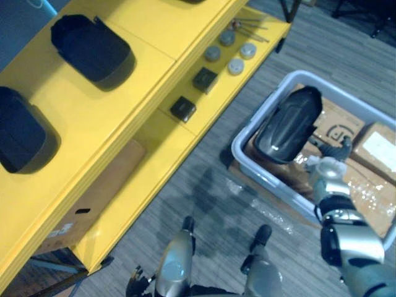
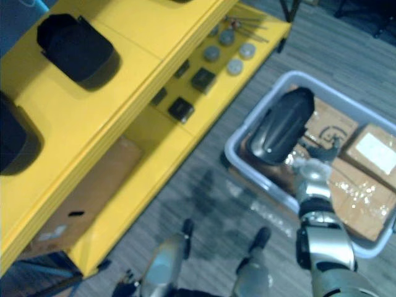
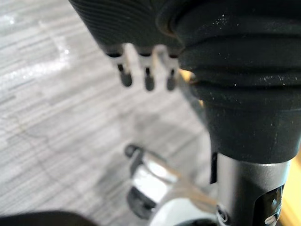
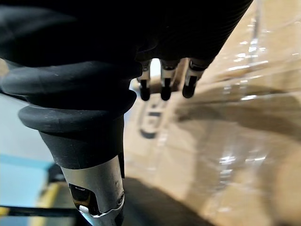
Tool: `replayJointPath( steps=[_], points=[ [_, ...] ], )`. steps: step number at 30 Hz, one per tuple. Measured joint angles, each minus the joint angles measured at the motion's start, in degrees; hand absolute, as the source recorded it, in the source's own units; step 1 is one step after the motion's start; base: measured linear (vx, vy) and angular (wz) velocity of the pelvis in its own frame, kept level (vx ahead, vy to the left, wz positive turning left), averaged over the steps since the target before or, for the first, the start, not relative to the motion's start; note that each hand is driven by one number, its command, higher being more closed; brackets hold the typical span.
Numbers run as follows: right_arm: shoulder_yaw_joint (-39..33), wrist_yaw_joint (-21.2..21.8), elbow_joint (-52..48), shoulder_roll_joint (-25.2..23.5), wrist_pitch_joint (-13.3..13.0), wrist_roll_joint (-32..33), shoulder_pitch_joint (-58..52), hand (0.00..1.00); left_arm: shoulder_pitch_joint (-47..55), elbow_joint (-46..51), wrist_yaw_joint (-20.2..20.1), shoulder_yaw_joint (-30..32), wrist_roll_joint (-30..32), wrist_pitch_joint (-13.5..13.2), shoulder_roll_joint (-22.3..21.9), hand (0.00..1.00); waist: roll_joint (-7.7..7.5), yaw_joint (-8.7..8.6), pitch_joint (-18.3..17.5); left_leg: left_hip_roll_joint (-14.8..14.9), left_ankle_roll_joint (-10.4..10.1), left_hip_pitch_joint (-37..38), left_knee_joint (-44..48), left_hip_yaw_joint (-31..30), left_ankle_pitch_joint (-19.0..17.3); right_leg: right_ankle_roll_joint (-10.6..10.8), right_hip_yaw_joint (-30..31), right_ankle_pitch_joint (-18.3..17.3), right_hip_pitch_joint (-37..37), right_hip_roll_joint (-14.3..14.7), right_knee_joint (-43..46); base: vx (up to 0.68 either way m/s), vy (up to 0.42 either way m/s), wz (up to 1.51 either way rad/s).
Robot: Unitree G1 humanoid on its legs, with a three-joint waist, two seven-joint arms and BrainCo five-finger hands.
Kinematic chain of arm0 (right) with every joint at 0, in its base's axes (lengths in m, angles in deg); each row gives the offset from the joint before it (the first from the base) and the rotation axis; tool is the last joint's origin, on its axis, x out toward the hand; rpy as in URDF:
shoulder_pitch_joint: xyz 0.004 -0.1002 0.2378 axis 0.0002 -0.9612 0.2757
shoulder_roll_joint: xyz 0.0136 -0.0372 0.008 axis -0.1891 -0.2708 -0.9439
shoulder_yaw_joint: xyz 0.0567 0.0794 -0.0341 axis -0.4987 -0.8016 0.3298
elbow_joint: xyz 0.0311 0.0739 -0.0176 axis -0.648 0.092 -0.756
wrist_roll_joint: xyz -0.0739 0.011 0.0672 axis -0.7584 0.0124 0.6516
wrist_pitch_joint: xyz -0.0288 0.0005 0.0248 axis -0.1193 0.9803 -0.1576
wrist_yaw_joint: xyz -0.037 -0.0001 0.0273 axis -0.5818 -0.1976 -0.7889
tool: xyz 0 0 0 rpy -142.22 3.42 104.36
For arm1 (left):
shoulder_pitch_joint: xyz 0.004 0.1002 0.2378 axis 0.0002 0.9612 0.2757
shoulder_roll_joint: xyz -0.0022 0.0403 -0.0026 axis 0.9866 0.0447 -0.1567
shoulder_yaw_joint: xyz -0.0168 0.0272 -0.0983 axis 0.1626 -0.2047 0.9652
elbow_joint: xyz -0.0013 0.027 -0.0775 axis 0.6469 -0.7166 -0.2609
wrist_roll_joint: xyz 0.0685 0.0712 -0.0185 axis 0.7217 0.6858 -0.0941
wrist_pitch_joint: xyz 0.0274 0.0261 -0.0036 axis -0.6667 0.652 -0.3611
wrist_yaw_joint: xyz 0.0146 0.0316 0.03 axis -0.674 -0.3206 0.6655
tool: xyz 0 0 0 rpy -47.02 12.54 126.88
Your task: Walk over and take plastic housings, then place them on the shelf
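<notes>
1. The black plastic housing (image 1: 288, 124) lies in the grey bin (image 1: 237, 148) on the floor, at about 3 o'clock in the head view, propped over the cardboard boxes (image 1: 377, 145) inside; it has not been lifted
2. Its long axis runs from 7 o'clock to 1 o'clock, glossy curved back upward; which end is the open one I cannot tell
3. The right hand (image 4: 165, 77) hangs just beside the housing's 5 o'clock end, fingers relaxed, holding nothing
4. The left hand (image 3: 147, 70) is low over the floor, fingers loose and empty
5. A second housing (image 1: 90, 46) and a third housing (image 1: 18, 136) sit atop the yellow shelf (image 1: 124, 105) at 10 o'clock, so part of the job looks done; grasping, carrying and placing this one remain
</notes>
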Motion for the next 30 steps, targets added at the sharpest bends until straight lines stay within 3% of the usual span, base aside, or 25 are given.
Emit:
replayJointPath(
  steps=[6,7,9,13,19,26,29,30],
  points=[
    [0.0,-0.5,6.0,5.4,7.4,-1.7,5.7,0.0,-0.1,-0.1,0.1,-2.6,-2.1,0.6,0.4,0.0,0.77,2.32,0.3,-0.3,0.1,-3.0,1.3,-1.1,0.1,0.1,-1.4,-0.3,-2.3,-0.5,2.2,-0.02,0.031,0.12],
    [0.0,-0.4,6.6,6.1,8.2,-1.7,6.4,1.0,-0.1,-0.1,0.1,-3.1,-2.1,0.6,0.3,0.0,0.91,2.46,0.3,-0.4,0.2,-3.3,1.6,-1.4,0.0,0.2,-1.7,-0.5,-2.5,-0.6,2.5,-0.04,0.049,0.19],
    [0.1,-0.1,8.3,8.6,11.1,-2.8,8.7,1.0,-0.5,-0.2,0.1,-4.1,-2.2,0.7,0.3,0.0,1.86,2.68,0.7,-1.0,0.3,-5.0,2.5,-2.6,0.1,0.2,-2.8,-1.0,-3.4,-1.1,3.7,-0.07,0.053,0.25],
    [2.9,1.1,10.1,12.8,14.2,-6.6,10.2,1.0,-1.4,-0.3,0.0,-4.6,-2.2,1.4,0.2,0.0,2.54,4.08,0.9,-1.3,0.6,-6.7,2.5,-2.8,0.3,-0.1,-3.1,-1.5,-5.1,-1.5,4.1,-0.07,0.035,0.07],
    [2.8,9.0,12.9,17.9,17.4,-12.4,10.7,1.0,-1.7,-0.3,0.0,-6.3,-2.2,1.6,0.4,0.0,3.29,3.95,1.0,-1.3,0.4,-8.1,2.3,-3.8,0.8,-0.1,-4.5,-1.2,-6.0,-1.5,4.3,0.01,0.008,0.06],
    [2.7,8.7,15.0,17.4,17.5,-18.8,10.8,1.0,-1.9,2.0,-0.2,-6.9,-2.2,1.4,1.0,0.0,4.05,4.23,0.8,-1.2,0.4,-8.5,2.6,-4.0,0.8,0.0,-4.8,-1.4,-6.1,-1.5,5.0,-0.01,0.006,0.02],
    [2.9,6.6,15.2,17.0,15.5,-21.9,10.8,1.0,-1.9,3.1,-0.1,-8.5,-2.2,0.5,1.8,0.0,4.03,4.54,0.9,-0.9,0.5,-9.1,4.0,-4.1,0.3,-0.1,-5.0,-1.4,-6.1,-1.1,5.2,-0.06,0.022,0.0],
    [3.9,5.5,15.1,16.9,13.7,-23.7,10.7,1.0,-1.8,4.0,0.1,-8.5,-2.1,-0.2,2.0,0.0,3.94,4.56,0.9,-0.7,0.6,-9.2,4.6,-4.1,0.0,-0.1,-4.9,-1.4,-6.0,-1.0,5.3,-0.06,0.042,-0.04]
  ],
)
